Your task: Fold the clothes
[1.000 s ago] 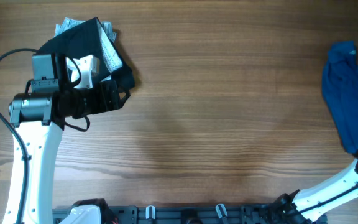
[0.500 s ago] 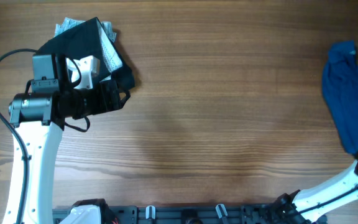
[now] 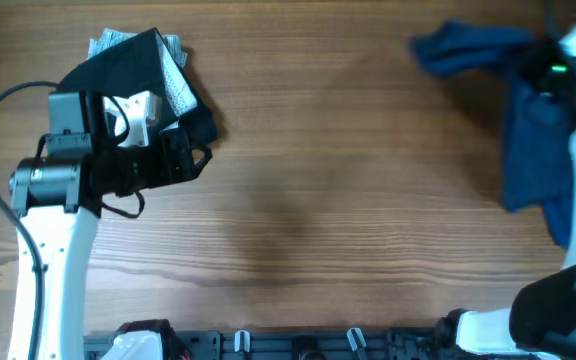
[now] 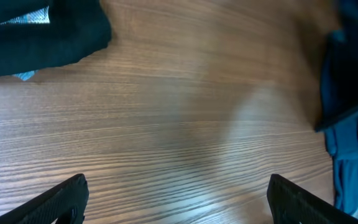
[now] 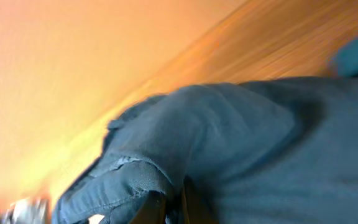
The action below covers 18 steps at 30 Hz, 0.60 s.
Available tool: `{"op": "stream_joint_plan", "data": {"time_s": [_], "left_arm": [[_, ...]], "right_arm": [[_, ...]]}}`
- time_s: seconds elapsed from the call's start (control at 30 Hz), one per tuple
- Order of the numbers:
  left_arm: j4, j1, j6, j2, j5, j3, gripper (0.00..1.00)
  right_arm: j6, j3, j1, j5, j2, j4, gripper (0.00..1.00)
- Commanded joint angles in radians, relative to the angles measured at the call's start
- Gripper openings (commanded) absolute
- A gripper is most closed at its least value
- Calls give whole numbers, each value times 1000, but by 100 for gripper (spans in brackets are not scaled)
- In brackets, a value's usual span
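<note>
Right gripper [image 5: 174,208] first: the jaws sit almost closed, pinched on a fold of the blue garment [image 5: 241,143], which fills the wrist view right in front of the fingers. That picture is smeared, so I can't tell how deep the bite goes.

From overhead the garment is up off the wood. One end trails out from the gripper toward the middle of the table [image 3: 348,200], and the rest hangs bunched alongside the arm. I read the step as bringing it out to be laid flat. To do that well, let the trailing end touch down first. Then draw the held end back so the cloth spreads instead of landing in a heap. A single pinch can be enough for that, so no second corner grip looks needed to spread it.

For room, the gripper works close to the table's right and far edges, and cloth hanging there could slip over the side. Out ahead is a broad stretch of bare wood, the natural landing spot.

Farthest off, the left gripper [image 4: 178,186] has its jaws spread wide over bare wood with nothing between them. The black folded pile [image 3: 133,65] lies just beside it, with a patterned cloth [image 3: 173,88] peeking out underneath. Keep the blue garment well apart from that pile.
</note>
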Motion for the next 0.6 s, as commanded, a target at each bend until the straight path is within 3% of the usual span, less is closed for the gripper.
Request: {"op": "stream_joint_plan", "data": {"time_s": [0.0,0.1,0.13,0.17,0.27,0.4,0.57], "left_arm": [[0,6,-2,-80,26,19,93],[0,6,-2,-130,26,19,95],[0,6,-2,-146,26,19,96],[0,6,-2,-163,26,19,97],[-3,6,-2,-179,26,19,97],[-12,6,-2,-166,26,19,94],[-11,6,-2,-120,27,19,80]], "right_arm": [[-27,-5,196,-12,6,-43,4],[-52,-6,360,61,31,-132,5],[-59,-6,417,103,43,-168,12],[-80,-6,476,175,51,-201,38],[-75,-5,534,347,55,-233,55],[-74,-5,481,367,55,-238,67],[-25,-5,335,324,74,-270,69]]}}
